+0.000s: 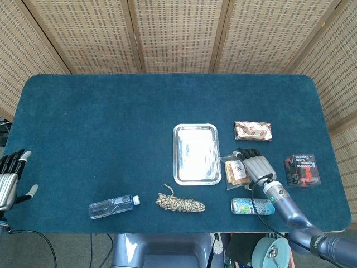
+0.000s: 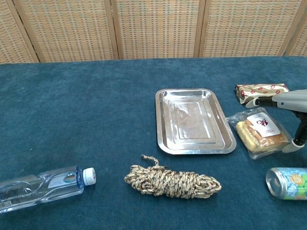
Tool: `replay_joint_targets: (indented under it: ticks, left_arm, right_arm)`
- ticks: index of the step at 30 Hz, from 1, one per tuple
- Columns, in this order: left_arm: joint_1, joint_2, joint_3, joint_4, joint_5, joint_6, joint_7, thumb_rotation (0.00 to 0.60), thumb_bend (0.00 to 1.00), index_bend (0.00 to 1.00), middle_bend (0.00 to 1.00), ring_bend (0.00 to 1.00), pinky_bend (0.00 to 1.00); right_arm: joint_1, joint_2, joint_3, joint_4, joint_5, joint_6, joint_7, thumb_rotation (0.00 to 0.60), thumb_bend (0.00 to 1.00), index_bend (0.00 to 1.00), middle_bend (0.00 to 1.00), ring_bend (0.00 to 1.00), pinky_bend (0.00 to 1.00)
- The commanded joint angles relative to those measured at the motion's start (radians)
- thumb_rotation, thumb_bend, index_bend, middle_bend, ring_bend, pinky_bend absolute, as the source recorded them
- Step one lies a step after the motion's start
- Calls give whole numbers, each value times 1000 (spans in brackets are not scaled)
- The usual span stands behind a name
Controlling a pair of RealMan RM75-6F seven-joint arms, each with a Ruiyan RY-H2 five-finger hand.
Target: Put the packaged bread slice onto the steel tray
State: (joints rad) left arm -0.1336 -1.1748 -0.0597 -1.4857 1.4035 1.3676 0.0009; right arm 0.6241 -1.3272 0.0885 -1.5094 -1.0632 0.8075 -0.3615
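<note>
The packaged bread slice (image 1: 236, 171) (image 2: 259, 132), in clear wrap with a white label, lies flat on the blue cloth just right of the steel tray (image 1: 179, 167) (image 2: 164, 139), which holds nothing. My right hand (image 1: 257, 167) (image 2: 289, 99) hovers at the package's right side with its fingers spread. One finger reaches over the package's far edge and the thumb comes down by its right edge. Nothing is held, and whether they touch the wrap I cannot tell. My left hand (image 1: 9, 181) hangs open over the table's left edge, far from everything.
A drinks can (image 1: 252, 206) (image 2: 288, 183) lies on its side just in front of the right hand. A red-patterned snack pack (image 1: 253, 130) (image 2: 261, 92) lies behind it, a black box (image 1: 302, 170) to its right. A rope bundle (image 1: 179, 203) (image 2: 172, 181) and a water bottle (image 1: 113, 206) (image 2: 43, 186) lie near the front edge.
</note>
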Motion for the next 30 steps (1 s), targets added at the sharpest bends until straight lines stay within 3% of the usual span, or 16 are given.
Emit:
replay_joint_targets:
  ticks: [1, 15, 18, 23, 30]
  left_arm:
    - [1, 1, 0, 0, 1, 2, -2, 600, 317, 0, 0, 0, 0]
    - [10, -1, 5, 16, 1, 12, -24, 600, 317, 0, 0, 0, 0]
    - [11, -2, 6, 20, 2, 12, -28, 600, 317, 0, 0, 0, 0]
    - [12, -3, 6, 25, 3, 13, -32, 600, 317, 0, 0, 0, 0]
    - [17, -2, 8, 28, 9, 23, -41, 600, 317, 0, 0, 0, 0]
  right_arm:
    - [2, -5, -4, 7, -4, 3, 6, 600, 98, 40, 0, 0, 32]
    - [7, -58, -26, 77, -22, -9, 46, 600, 122, 48, 29, 12, 142]
    - [6, -65, -28, 85, -32, 0, 49, 600, 132, 112, 97, 78, 228]
    - [3, -74, -31, 96, -45, 21, 43, 600, 140, 320, 322, 270, 413]
    - [-3, -82, -33, 93, -73, 61, 27, 600, 144, 426, 438, 376, 519]
